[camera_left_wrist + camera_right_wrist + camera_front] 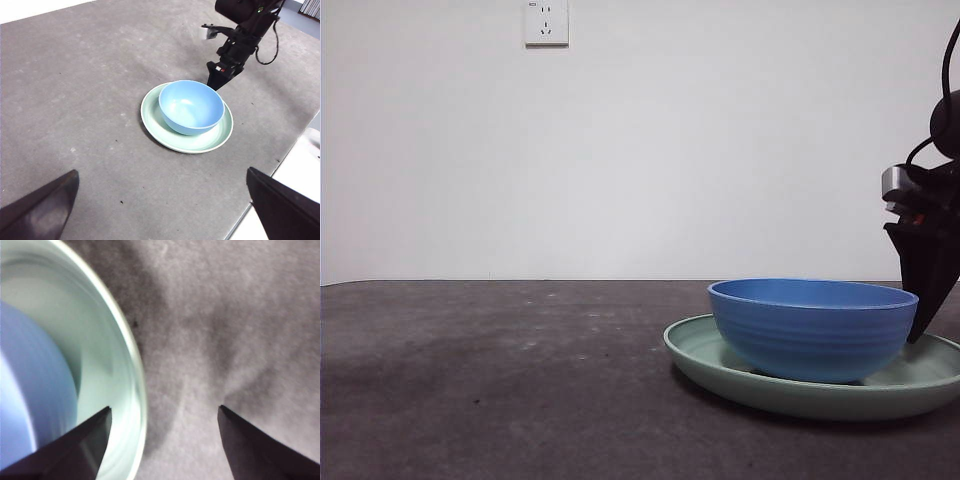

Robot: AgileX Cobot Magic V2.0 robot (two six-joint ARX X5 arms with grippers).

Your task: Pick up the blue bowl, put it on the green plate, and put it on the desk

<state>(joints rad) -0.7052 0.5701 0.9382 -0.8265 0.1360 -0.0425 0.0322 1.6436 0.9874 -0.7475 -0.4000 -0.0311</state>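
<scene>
The blue bowl [811, 327] [191, 106] [30, 390] stands upright on the green plate [720, 366] [160, 131] [107, 347], which rests on the desk [500, 380] [75, 100] at the front view's right. My right gripper [923, 325] [216, 82] [164, 412] hangs open low beside the bowl, at the plate's edge: one jaw is over the plate, the other over bare desk, the plate's rim between them. My left gripper [162, 182] is open and high above the desk, well away from the plate, holding nothing.
A white wall with a power socket [546, 22] stands behind the desk. A white surface [300, 165] borders the desk's edge near the left gripper. A black cable [274, 42] trails from the right arm.
</scene>
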